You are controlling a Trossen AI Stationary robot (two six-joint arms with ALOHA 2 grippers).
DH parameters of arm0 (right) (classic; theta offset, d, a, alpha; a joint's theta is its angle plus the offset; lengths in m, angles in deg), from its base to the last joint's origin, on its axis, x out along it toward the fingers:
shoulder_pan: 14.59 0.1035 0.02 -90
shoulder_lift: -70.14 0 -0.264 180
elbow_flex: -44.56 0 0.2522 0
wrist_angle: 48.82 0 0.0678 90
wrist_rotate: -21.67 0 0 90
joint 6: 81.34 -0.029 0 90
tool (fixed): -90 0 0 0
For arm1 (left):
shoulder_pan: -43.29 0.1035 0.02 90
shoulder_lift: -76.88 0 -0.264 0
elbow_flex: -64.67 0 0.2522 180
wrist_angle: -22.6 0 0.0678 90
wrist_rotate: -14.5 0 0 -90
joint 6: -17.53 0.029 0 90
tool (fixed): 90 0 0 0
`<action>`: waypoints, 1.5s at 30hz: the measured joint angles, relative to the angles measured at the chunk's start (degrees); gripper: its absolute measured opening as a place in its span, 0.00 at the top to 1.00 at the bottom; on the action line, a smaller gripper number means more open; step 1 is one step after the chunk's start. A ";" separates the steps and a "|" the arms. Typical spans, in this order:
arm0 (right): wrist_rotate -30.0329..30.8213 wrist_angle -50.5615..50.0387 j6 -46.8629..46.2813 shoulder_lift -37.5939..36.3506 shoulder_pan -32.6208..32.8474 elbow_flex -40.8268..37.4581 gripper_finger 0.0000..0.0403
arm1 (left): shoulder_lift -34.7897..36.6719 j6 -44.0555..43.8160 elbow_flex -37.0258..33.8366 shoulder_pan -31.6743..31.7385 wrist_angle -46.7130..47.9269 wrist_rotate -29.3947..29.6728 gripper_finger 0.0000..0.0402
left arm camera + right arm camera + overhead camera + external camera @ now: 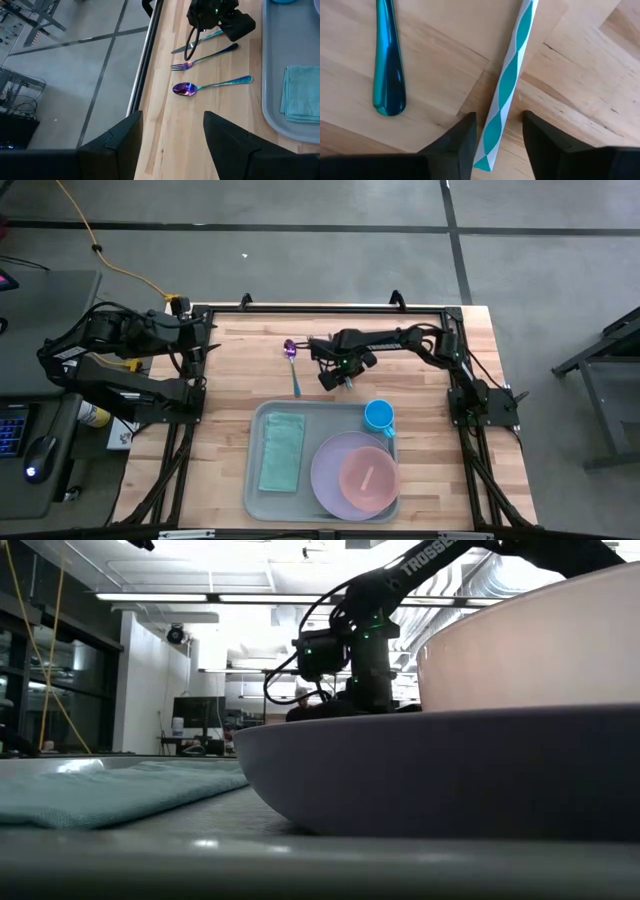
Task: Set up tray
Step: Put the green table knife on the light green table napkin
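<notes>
Right pincer (pixel 334 378) beyond tray (pixel 258 490), long axis crosswise.

Knife (pixel 200 39) half under right pincer (pixel 197 35)

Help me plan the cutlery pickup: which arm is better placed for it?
Right. The right gripper is open, its fingers either side of the teal-and-white handle on the table. The left gripper waits at the table's far-left edge.

Overhead, straight down on the whole surface (pixel 230 360). Low, level just outside the tray (pixel 300 860), hard against the plate (pixel 450 775). Left wrist, farther off, sharing the spoon (pixel 210 86) with overhead. Right wrist, close above cutlery handles.
</notes>
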 joint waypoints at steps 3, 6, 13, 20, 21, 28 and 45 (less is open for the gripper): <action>-0.07 0.06 -0.67 0.00 0.23 0.00 0.70 | 0.00 0.00 0.00 0.00 0.37 0.00 0.41; -0.16 0.09 -0.75 0.00 0.58 -0.02 0.73 | 0.00 0.00 0.00 0.00 0.79 0.02 0.41; -0.78 0.09 -1.14 0.00 1.64 -0.04 0.85 | 0.01 0.02 0.00 0.00 0.86 0.24 0.41; -2.83 0.52 -2.17 0.00 2.25 -0.04 0.97 | 1.51 0.98 0.00 0.00 0.77 0.26 0.41; -3.34 0.56 -2.34 0.00 2.25 -0.04 0.97 | 1.84 0.96 0.00 0.00 0.76 0.30 0.41; -3.24 0.10 -3.99 -1.79 2.33 -0.21 0.98 | 4.12 0.92 0.00 0.00 0.75 0.31 0.41; 2.28 -1.32 -8.38 -14.69 5.49 -0.11 0.98 | 4.85 0.87 -0.02 0.00 1.19 -0.03 0.41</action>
